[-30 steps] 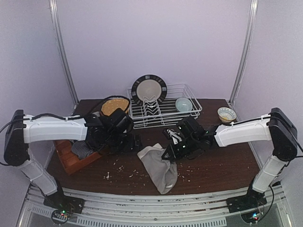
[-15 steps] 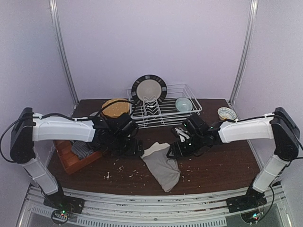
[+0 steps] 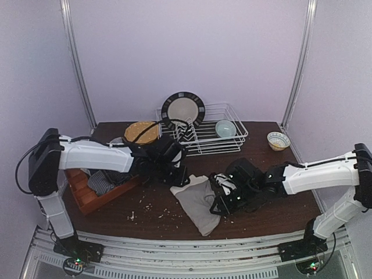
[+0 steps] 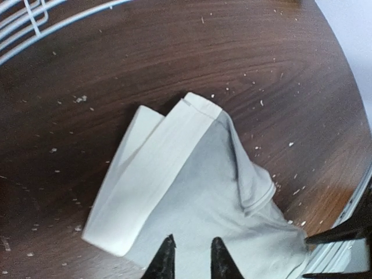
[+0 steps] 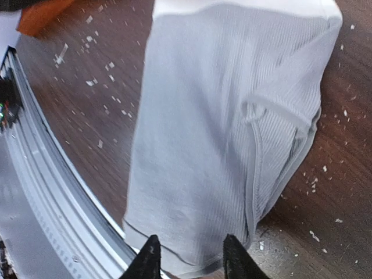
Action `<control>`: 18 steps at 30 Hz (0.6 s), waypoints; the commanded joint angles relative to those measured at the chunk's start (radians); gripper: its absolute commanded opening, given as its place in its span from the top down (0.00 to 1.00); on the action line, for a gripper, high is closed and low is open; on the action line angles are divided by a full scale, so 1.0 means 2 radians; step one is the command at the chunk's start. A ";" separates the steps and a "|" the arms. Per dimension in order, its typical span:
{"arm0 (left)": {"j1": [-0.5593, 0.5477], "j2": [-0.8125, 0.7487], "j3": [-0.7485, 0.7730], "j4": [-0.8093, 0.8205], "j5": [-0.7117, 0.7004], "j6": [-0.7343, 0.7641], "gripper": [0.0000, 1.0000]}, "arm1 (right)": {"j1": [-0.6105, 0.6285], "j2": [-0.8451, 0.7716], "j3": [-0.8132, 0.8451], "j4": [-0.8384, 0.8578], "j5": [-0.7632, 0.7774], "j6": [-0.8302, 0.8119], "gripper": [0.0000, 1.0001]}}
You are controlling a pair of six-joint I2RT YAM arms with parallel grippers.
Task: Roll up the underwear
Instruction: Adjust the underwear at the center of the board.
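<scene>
Located grey-beige underwear [image 3: 196,200] near middle of front edge of bench, lying flat but skewed, with pale waistband [image 4: 157,174] folded over at end toward back edge. No roll started yet.

Noted left gripper [image 4: 190,263] just over waistband end, with fingers a narrow gap apart and nothing between them. Noted right gripper [image 5: 189,256] over side of cloth nearest right edge of bench, with fingers parted wider, likewise holding nothing. Could not tell from either wrist view whether touching cloth.

Seen also striped underwear [image 3: 100,183] heaped in wooden tray [image 3: 81,195] by left edge.

Judged ribbed cloth light and limp, likely to slump, bunch and drag on bench rather than hold a fold. Judged waistband thicker and firmer, so best place to take hold.

Suggest pinching waistband at its two corners, one per gripper, then turning it over toward front edge with even tension to avoid a cone-shaped roll.

Watch for thin layer slipping out of pinch, and for crumbs [image 4: 81,99] getting rolled in.
</scene>
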 commanded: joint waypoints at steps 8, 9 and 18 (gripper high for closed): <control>0.019 0.099 0.018 0.030 0.000 -0.019 1.00 | 0.021 0.007 -0.092 0.018 0.055 0.034 0.80; 0.019 0.102 0.014 0.029 -0.004 -0.020 1.00 | 0.021 0.004 -0.097 0.015 0.059 0.035 0.81; 0.020 0.043 -0.011 0.018 -0.016 0.001 1.00 | 0.002 -0.074 -0.036 -0.027 0.088 0.018 0.43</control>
